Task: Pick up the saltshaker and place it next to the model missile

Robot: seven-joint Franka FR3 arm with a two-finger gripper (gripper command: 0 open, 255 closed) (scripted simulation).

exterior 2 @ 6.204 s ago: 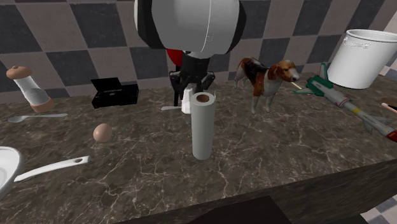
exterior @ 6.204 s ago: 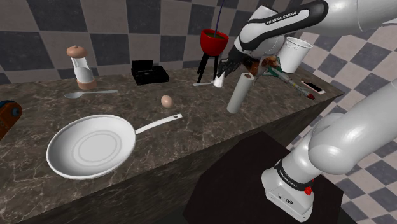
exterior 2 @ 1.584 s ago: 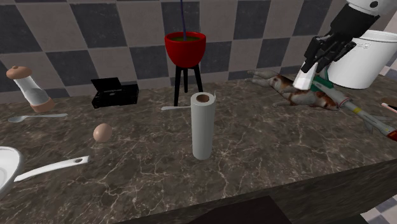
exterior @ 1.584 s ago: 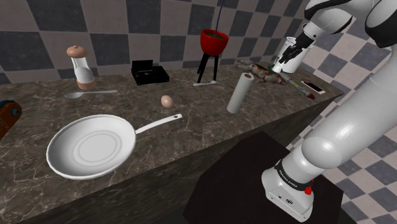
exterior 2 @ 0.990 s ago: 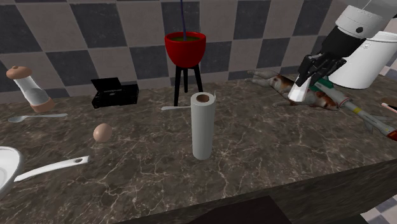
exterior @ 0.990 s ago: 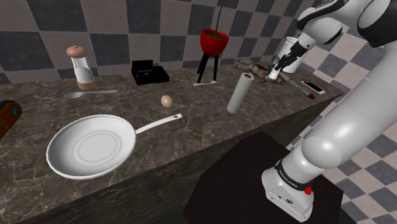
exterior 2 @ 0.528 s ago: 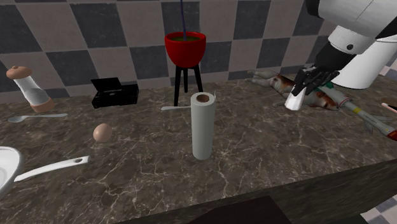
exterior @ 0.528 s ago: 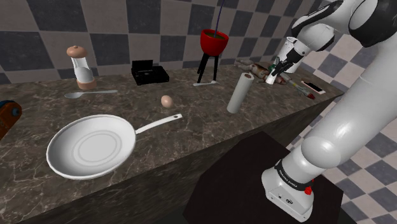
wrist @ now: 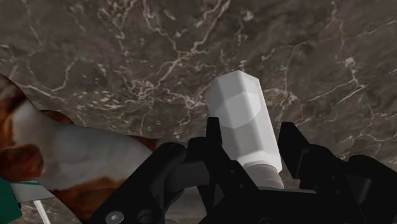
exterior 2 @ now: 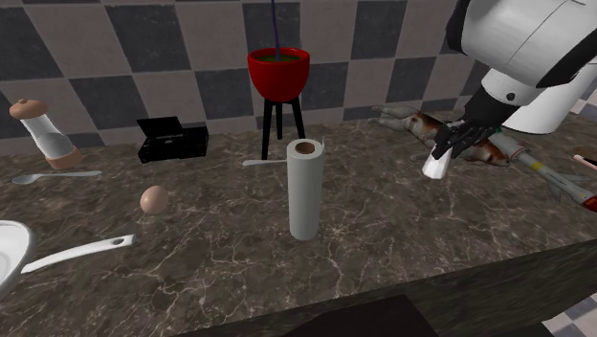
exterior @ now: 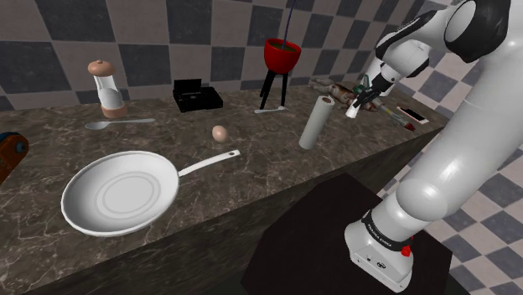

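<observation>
- Standing upright toward the counter (exterior 2: pixel 383 239) front: paper towel roll (exterior 2: pixel 305 189).
- Jaws clamped on white saltshaker (exterior 2: pixel 436 165), tilted, low over bare marble.
- Just behind it, brown-and-white toy dog (exterior 2: pixel 407 121) lying on its side.
- Model missile (exterior 2: pixel 550 177) lies beyond the dog, toward the second exterior view's right; saltshaker near it, not touching.

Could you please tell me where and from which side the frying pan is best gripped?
By the handle, near its middle, coming down from above with the jaws across its narrow width. The frying pan lies flat on the counter, its slim handle sticking out free toward the egg; the bowl looks too wide to span.
</observation>
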